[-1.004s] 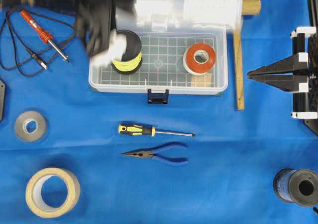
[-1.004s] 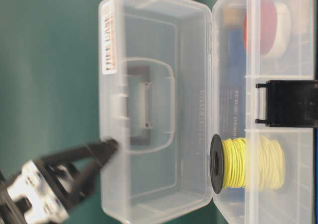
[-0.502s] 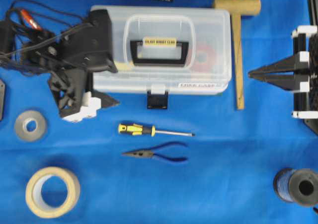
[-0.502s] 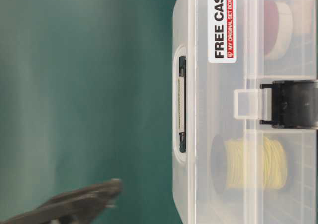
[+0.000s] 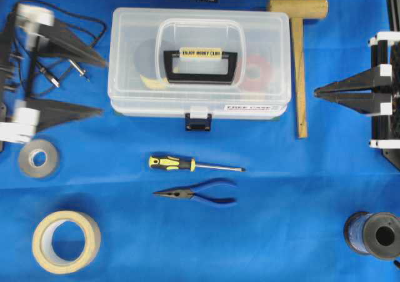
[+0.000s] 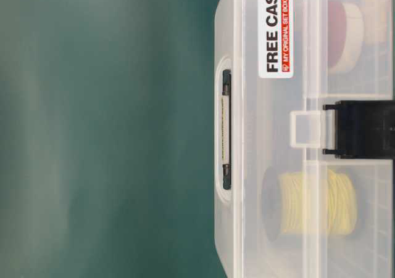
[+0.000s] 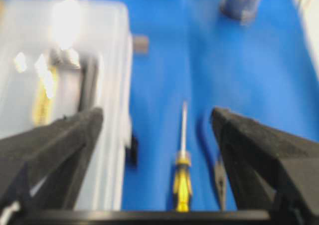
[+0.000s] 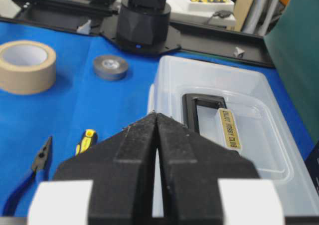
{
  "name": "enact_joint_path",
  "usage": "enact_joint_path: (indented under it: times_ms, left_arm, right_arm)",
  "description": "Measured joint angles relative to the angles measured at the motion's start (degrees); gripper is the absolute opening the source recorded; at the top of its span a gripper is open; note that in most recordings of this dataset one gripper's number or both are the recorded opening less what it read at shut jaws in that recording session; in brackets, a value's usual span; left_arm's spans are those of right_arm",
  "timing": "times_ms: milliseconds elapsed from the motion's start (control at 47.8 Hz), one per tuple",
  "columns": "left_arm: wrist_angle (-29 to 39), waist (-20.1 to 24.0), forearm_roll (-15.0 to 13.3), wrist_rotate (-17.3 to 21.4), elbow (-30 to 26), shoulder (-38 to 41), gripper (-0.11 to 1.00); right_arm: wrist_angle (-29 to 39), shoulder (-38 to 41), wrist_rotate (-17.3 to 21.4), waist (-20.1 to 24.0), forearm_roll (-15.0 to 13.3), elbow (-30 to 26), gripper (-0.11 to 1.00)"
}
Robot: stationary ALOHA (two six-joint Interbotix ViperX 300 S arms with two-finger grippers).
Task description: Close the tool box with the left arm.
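The left claw [image 5: 103, 87] is seen spread wide, empty, just left of the tool box [image 5: 199, 63], whose lid lies shut on the blue surface [image 5: 281, 194]. The right claw [image 5: 315, 92] is pressed together, well apart. A screwdriver [image 5: 195, 164] and pliers [image 5: 197, 194] lie in front.

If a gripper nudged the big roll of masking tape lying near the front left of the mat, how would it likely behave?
The masking tape roll lies flat on the blue cloth, so it would probably slide, not roll. Its wide hollow core suggests it is light for its size. Tipped onto its edge, it would likely roll freely.
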Motion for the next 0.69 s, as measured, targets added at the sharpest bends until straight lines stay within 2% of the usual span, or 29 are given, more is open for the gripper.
enact_joint_path:
  times_ms: [188,439,691]
  left_arm:
    - [-9.4,0.0,-0.1,1.5,11.1,-10.7,0.86]
    - [-20.6,0.0,-0.1,1.5,25.2,-20.1,0.86]
    - [-25.2,0.0,-0.4,1.5,34.4,-25.8,0.86]
  right_arm:
    - [0.0,0.0,0.0,0.0,0.0,-0.1,0.00]
    - [0.0,0.0,-0.1,0.0,0.0,-0.1,0.00]
    - [-0.1,0.0,0.0,0.0,0.0,-0.1,0.00]
